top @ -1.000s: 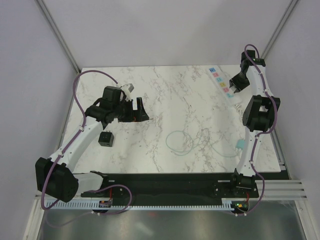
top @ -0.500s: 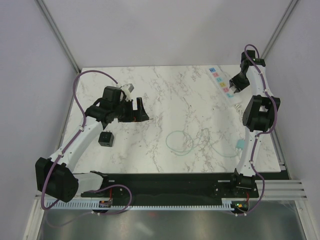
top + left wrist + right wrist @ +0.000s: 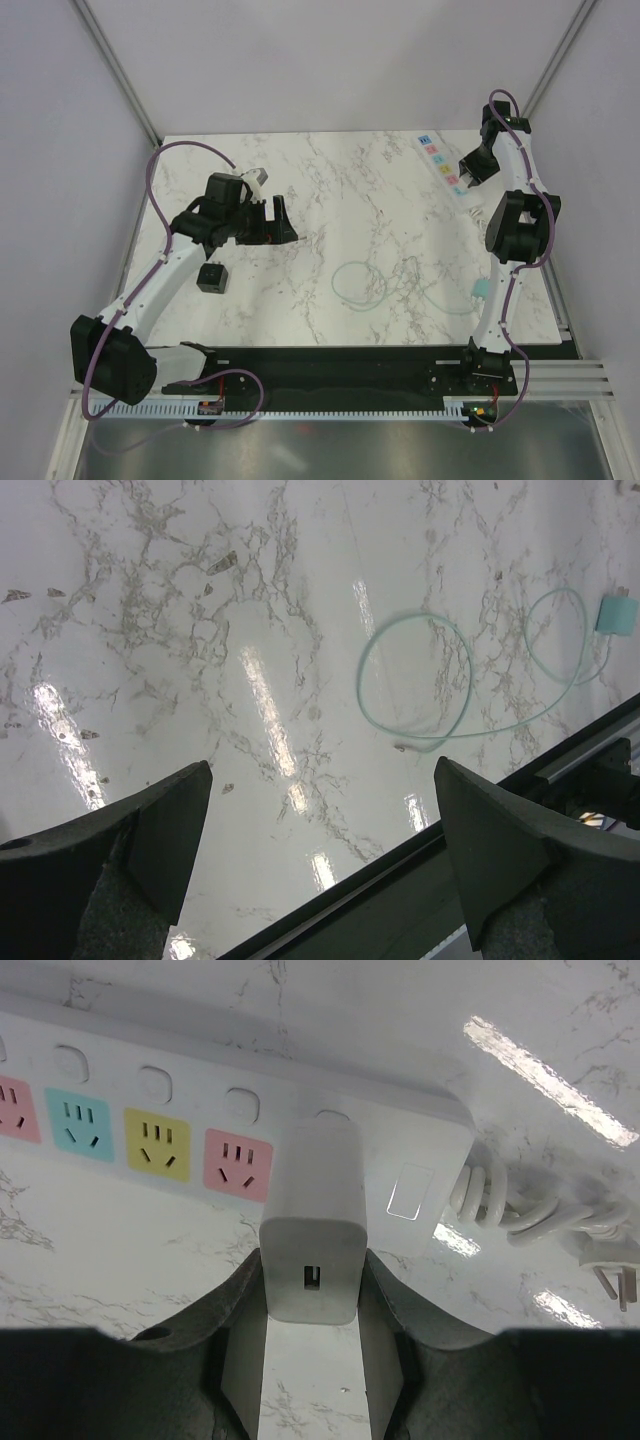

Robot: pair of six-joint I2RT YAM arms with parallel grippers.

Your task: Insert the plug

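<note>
The black plug (image 3: pixel 211 278) is sat loose on the marble table (image 3: pixel 330 180), near the front-left, right beside the left arm's forearm and not gripped by anything. A thin pale-green cable (image 3: pixel 361 680) is coiled on the table further to the right, well apart from the plug.

A bit further back, the left gripper (image 3: pixel 320 780) is held above bare marble with its fingers spread wide apart, nothing between them.

Way over at the far right edge, the white power strip (image 3: pixel 150 1070) is laid flat, coloured sockets facing up. A white charger block (image 3: pixel 315 1180) is held just above the strip just past the pink socket, and the right gripper (image 3: pixel 313 1290) is clamped on it, one finger pressed on each side.
</note>
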